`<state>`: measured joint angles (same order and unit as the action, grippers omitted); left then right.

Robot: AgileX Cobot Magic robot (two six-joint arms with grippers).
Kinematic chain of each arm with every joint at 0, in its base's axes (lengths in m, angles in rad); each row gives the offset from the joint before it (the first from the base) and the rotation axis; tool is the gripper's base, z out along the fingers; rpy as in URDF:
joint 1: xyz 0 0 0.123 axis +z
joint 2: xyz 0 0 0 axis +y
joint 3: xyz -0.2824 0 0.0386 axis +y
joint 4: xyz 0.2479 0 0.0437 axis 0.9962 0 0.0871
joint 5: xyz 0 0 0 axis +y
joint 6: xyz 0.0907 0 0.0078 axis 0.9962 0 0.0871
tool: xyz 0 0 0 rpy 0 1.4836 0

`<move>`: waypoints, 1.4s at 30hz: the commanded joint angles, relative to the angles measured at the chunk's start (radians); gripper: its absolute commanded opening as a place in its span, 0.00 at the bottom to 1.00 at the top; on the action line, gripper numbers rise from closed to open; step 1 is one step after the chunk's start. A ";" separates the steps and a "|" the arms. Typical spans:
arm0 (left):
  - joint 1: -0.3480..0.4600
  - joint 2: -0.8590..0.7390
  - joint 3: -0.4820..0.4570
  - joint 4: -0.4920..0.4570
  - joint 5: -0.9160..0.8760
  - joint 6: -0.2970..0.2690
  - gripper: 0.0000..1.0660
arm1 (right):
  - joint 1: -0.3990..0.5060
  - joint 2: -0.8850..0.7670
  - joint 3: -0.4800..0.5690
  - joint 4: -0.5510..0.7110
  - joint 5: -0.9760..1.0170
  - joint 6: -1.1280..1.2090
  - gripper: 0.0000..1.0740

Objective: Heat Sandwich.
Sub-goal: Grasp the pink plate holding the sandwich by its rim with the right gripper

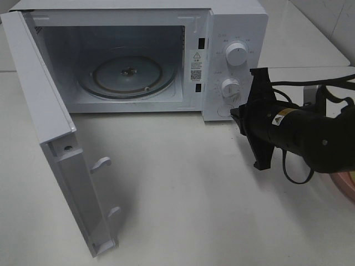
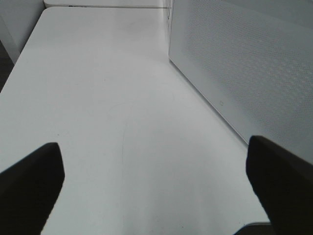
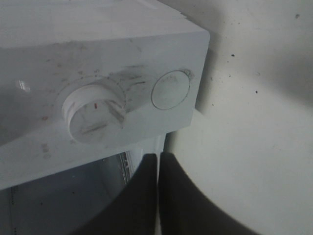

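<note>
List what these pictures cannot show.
Sandwich: in no view, whereabouts unknown.
Plate: exterior high, only a pink sliver, covered by the right arm and cut by the frame edge.
Dial markings: too small in exterior high, blurred in right wrist.
Left gripper: only its open fingertips show, in left wrist; outside the exterior high frame.

Robot lab, kitchen mock-up.
Open white microwave (image 1: pixel 233 61) at the far edge of a plain white table (image 1: pixel 183 183), black robot arm (image 1: pixel 310 136) over its right edge.
</note>
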<state>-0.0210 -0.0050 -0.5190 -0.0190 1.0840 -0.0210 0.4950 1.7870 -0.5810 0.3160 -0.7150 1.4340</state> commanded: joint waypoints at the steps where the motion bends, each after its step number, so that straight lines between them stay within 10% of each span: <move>1: -0.005 -0.023 0.002 0.003 -0.014 0.002 0.90 | -0.004 -0.073 0.007 -0.035 0.108 -0.105 0.05; 28: -0.005 -0.023 0.002 0.003 -0.014 0.002 0.90 | -0.007 -0.399 0.006 -0.032 0.839 -1.333 0.12; 42: -0.005 -0.023 0.002 0.003 -0.014 0.002 0.90 | -0.007 -0.462 0.006 -0.163 1.206 -1.414 0.30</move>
<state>-0.0210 -0.0050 -0.5190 -0.0190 1.0840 -0.0210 0.4950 1.3380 -0.5760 0.1800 0.4510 0.0310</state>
